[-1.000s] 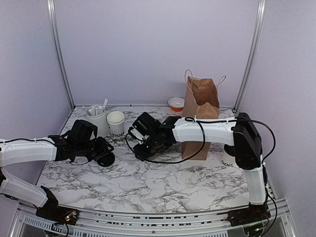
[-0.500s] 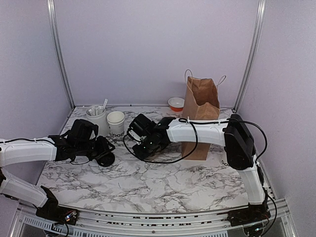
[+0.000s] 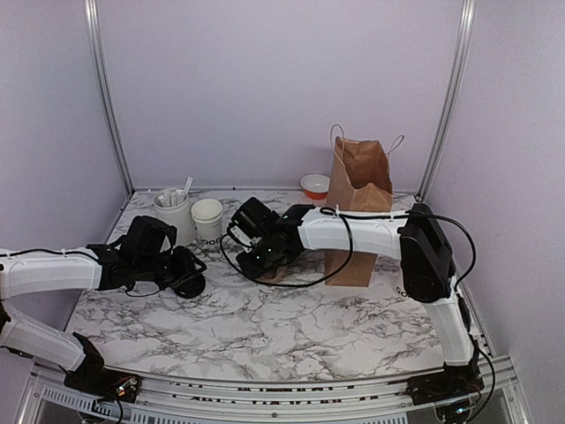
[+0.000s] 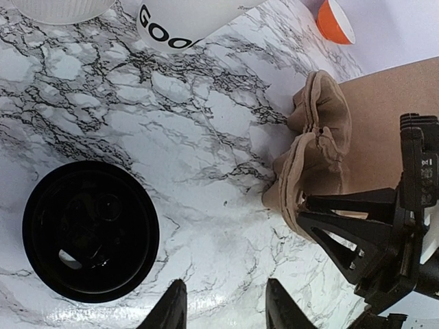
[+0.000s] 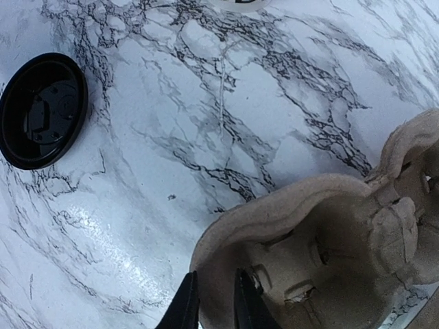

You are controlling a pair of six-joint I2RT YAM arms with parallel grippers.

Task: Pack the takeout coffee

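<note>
My left pincer stands half-wide, holding nothing, at the bottom edge of its wrist view. The black lid lies flat on the marble table just to its left, and the lidless coffee cup stands at top centre. My right pincer is narrow, pinching the pulp tray rim.

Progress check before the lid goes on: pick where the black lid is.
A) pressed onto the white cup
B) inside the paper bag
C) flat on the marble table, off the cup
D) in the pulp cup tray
C: the black lid lies flat on the marble table, while the white cup stands apart from it with its top open.
</note>
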